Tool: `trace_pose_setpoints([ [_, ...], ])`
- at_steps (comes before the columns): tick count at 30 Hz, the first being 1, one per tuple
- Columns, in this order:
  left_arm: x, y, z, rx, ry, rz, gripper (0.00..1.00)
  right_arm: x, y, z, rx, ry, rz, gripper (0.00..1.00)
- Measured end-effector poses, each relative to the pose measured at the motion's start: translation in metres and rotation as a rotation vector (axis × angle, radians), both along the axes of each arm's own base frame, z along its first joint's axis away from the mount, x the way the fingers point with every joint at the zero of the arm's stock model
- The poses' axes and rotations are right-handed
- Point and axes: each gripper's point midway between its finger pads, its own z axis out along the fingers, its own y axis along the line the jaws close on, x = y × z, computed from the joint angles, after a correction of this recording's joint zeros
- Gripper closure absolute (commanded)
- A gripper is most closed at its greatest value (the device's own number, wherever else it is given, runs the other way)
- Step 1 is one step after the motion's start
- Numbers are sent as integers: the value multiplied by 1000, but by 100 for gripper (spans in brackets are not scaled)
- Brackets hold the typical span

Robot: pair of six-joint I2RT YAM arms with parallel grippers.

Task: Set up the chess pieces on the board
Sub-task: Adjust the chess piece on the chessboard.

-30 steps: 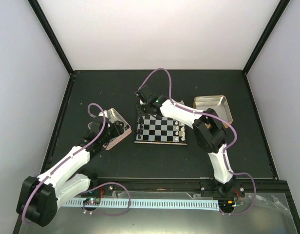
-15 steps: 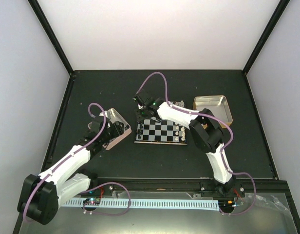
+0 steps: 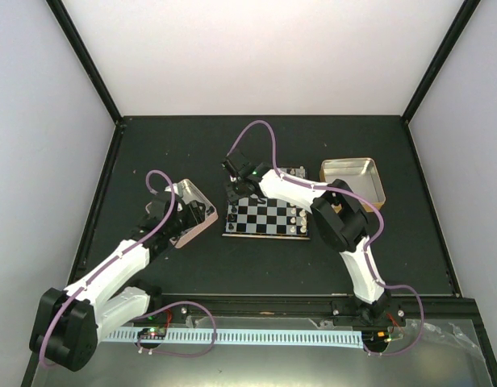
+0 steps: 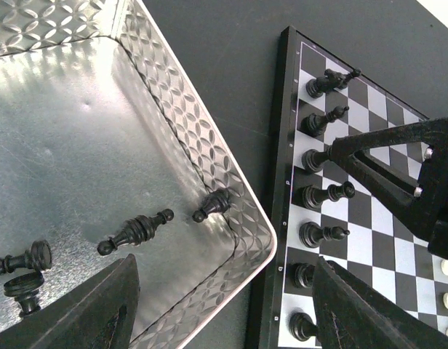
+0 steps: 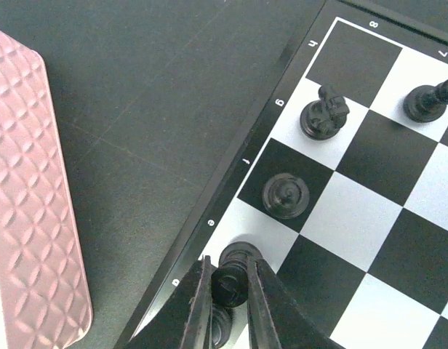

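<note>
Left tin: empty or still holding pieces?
Not empty. The left wrist view shows several black pieces lying on their sides on the floor of the tin.

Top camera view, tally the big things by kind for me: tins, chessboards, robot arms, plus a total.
Tins: 2 (pink-rimmed tin, gold-rimmed tin)
Chessboard: 1
Robot arms: 2 (left arm, right arm)
Total: 5

I see the glossy black-and-silver checked chessboard [image 3: 265, 218] flat mid-counter, tiny black chess figures [image 4: 315, 235] upright along its side nearest the counter's left edge.
</note>
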Motion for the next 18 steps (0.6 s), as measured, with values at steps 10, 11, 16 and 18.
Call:
trace_pose_setpoints([
  [10,0,1,0,-4,2,1,33,4,-5,0,-17,-18,-30,79],
  [11,0,1,0,-4,2,0,33,4,-5,0,-16,-18,-31,76],
  [16,0,1,0,-8,4,0,33,4,-4,0,-12,-13,-34,69],
  [18,0,2,-1,-6,7,2,33,3,-4,0,-10,-10,-35,67],
])
